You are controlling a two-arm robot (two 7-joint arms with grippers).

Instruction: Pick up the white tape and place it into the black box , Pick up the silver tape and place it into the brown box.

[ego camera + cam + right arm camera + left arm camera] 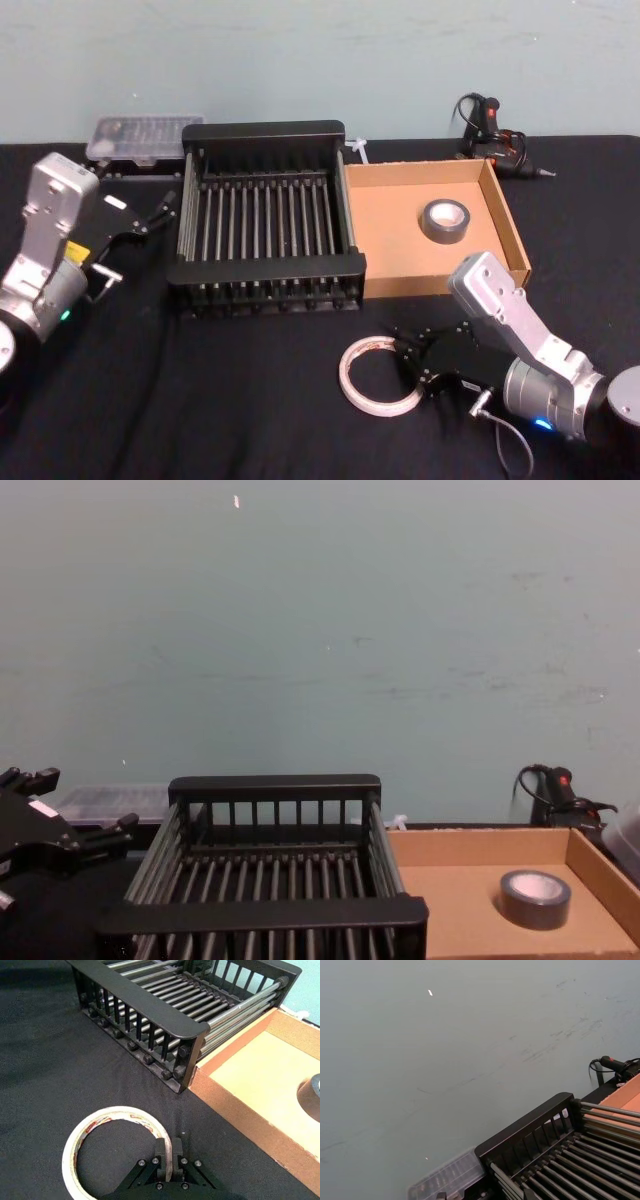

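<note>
The white tape, a thin opaque ring, lies flat on the black cloth table at lower centre. The right tool pinches its rim. Above sit the slatted black box and cardboard brown box holding the dull silver tape. The left tool hangs spread at left.

Silver-grey, boxy wrist housings are seen on both arms, each joined to a matte black end effector, the left end effector marked by white labels and a yellow sticker, the right end effector fastened with small round screws and trailed by a thin grey cable.
</note>
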